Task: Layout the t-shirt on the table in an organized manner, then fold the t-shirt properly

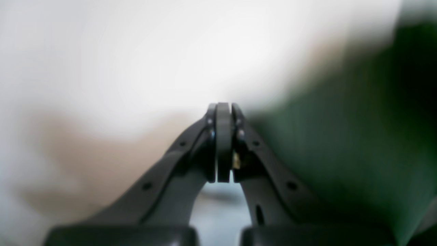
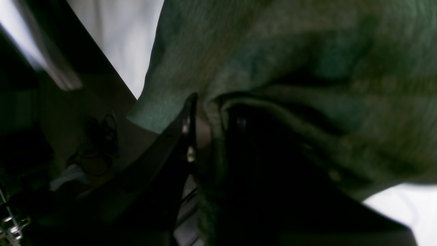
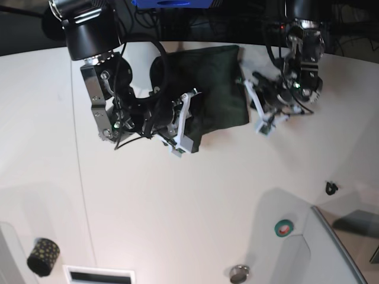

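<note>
The dark green t-shirt lies bunched in a rough rectangle at the back of the white table. My right gripper is at the shirt's near left corner and is shut on a fold of the t-shirt. In the right wrist view the cloth is pinched between the fingers and drapes over them. My left gripper is just off the shirt's right edge, low over the table. In the left wrist view the left gripper is shut with nothing in it, and the t-shirt is a blur on its right.
A grey raised tray sits at the near right corner, with a teal ring and a round metal piece beside it. A small black object lies at the right. A dotted black cylinder stands near left.
</note>
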